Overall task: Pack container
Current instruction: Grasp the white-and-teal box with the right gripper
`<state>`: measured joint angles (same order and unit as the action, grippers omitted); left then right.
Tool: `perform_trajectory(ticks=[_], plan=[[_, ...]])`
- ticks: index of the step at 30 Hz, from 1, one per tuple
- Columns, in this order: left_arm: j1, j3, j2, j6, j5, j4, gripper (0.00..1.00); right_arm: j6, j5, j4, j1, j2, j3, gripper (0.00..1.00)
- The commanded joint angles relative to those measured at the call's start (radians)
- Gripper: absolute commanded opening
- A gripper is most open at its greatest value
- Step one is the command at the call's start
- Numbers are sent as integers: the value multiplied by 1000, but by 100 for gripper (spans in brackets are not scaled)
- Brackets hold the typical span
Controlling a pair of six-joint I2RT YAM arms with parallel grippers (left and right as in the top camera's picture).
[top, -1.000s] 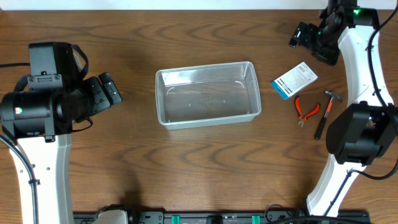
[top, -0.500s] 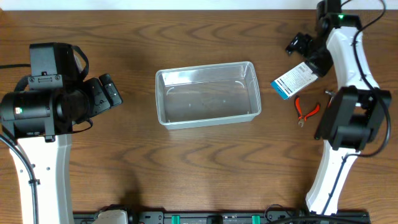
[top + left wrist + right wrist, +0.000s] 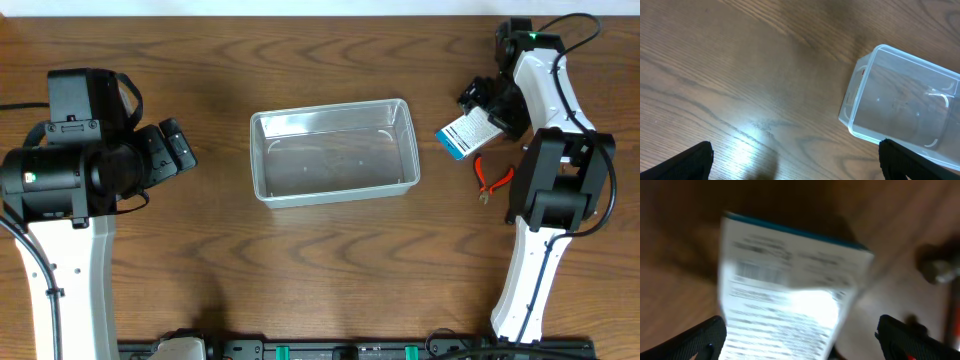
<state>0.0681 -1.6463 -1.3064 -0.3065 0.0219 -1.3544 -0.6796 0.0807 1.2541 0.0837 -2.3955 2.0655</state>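
A: Which step?
B: First pick, I reckon. Container [image 3: 335,160] sits empty mid-way across the worktop [image 3: 330,270], slightly toward the far edge. Nothing packed yet.
A: Right claw [image 3: 483,100]?
B: Near the far right corner, over the box [image 3: 460,133]. Fingers apart, one either side of it in the wrist view. Blurred, so can't tell if they touch it.
A: Left claw [image 3: 176,146]?
B: By the left edge, fingers apart, holding nothing, well apart from the container.
A: Next?
B: Likely lower, close on the box, lift, carry toward centre, release inside the container. Pliers [image 3: 493,177] lie near the box on its near-edge side; avoid snagging them.
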Motion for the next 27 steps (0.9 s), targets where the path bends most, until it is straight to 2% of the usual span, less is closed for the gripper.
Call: perform_trajectory(ticks=[1,8,14,27], plan=[[-2,6,-2,13,-11,-3,98,-76,78,45,-5,22,14,99],[-2,6,-2,13,-11,-10,98,-80,80,55,-19,22,14,99],[-2,6,-2,13,-11,-22,98,71,-10,-58,-43,21,14,99],[-2,6,-2,13,-11,-37,98,-5,33,-60,-56,21,13,99]])
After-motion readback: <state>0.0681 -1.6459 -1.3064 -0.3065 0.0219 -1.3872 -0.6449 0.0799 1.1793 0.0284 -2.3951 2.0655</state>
